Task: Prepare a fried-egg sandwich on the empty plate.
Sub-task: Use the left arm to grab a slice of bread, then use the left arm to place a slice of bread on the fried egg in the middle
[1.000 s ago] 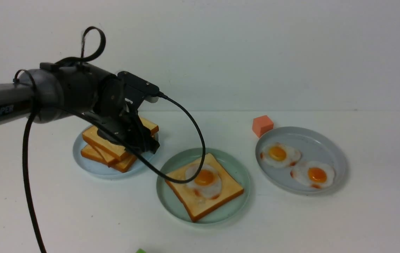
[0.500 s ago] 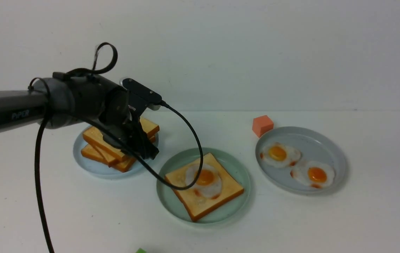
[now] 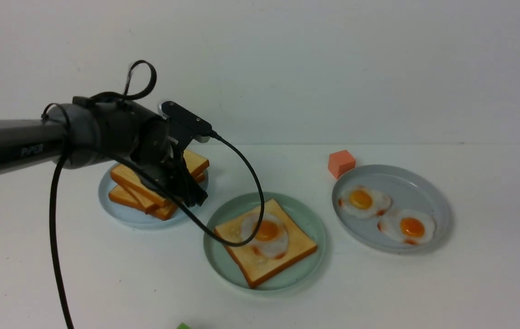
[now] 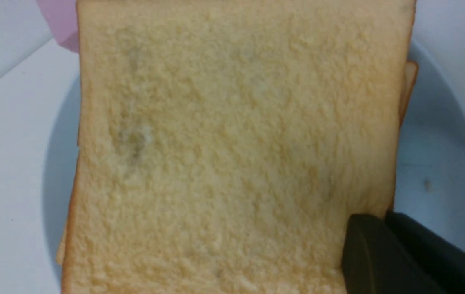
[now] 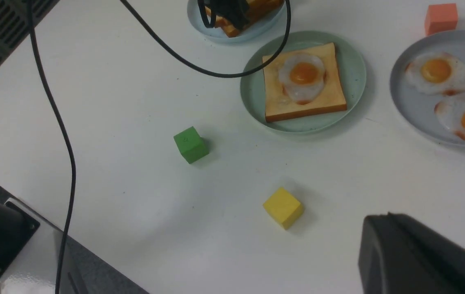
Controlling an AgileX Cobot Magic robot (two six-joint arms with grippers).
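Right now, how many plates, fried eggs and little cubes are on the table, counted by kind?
Plates: 3 (mint-green plate, left plate, right plate)
Fried eggs: 3 (middle egg on the mint-green plate's toast, two right-plate eggs)
Cubes: 4 (orange cube, green cube, yellow cube, pink cube)
Total: 10

Orange cube (image 3: 341, 163) sits just beside far rim of right grey plate (image 3: 417, 182). Plate holds a fried egg (image 3: 364, 201) and a second egg (image 3: 408, 227), side by side. Green cube (image 5: 190, 144) and yellow cube (image 5: 283, 207) lie apart on white table (image 5: 134, 102).
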